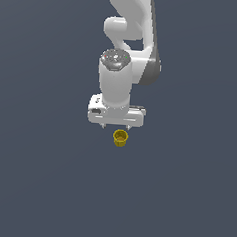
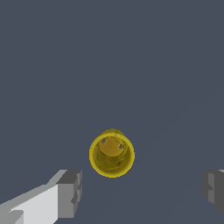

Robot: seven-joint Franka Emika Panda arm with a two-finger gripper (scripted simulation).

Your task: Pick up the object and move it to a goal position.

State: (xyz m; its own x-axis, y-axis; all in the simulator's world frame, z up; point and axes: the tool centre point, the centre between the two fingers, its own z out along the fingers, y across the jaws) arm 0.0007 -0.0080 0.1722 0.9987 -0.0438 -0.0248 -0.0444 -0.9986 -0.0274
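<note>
A tiny yellow cup (image 1: 120, 138) with a hollow top and a rim stands upright on the dark grey floor, just in front of and below the white gripper (image 1: 116, 125) in the exterior view. In the wrist view the cup (image 2: 112, 154) lies a little ahead of the line between the two grey fingertips (image 2: 70, 192), which stand wide apart. The gripper (image 2: 142, 190) is open and empty, and it does not touch the cup.
The flat dark grey floor (image 1: 35, 185) spreads on all sides. The white arm (image 1: 131, 36) rises behind the gripper. No goal marker shows in either view.
</note>
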